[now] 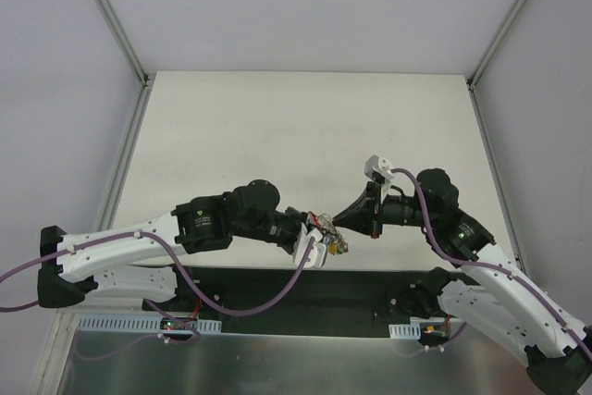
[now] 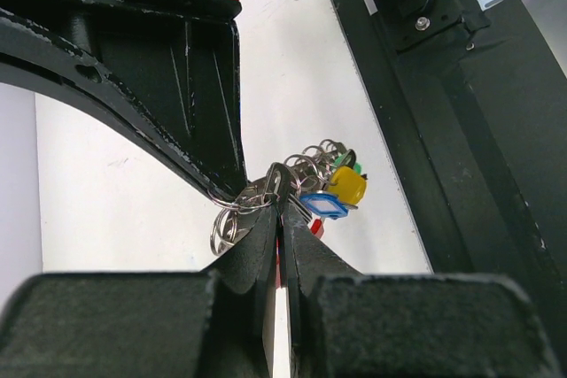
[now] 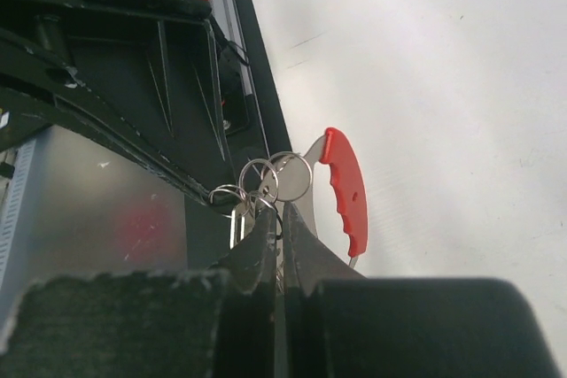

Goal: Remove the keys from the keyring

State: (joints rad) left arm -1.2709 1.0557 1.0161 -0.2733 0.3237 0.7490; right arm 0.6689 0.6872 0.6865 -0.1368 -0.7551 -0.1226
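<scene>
The keys (image 1: 333, 245) hang as a bunch above the table's near edge, between my two grippers, which meet tip to tip. In the left wrist view, blue (image 2: 324, 206), yellow (image 2: 348, 186) and green (image 2: 355, 165) key heads sit just right of my left gripper (image 2: 281, 211). It is shut on the bunch, with a red piece just beside its fingers. Thin silvery loops of the keyring (image 2: 229, 221) show at its left. In the right wrist view my right gripper (image 3: 283, 211) is shut on the keyring (image 3: 282, 178). A red-edged key (image 3: 347, 189) hangs beside it.
The white table (image 1: 277, 136) stretches behind the grippers. A black base strip (image 1: 305, 289) runs along the near edge under the bunch, with a metal shelf (image 1: 277, 367) below. White walls and metal frame posts (image 1: 111, 16) border the table.
</scene>
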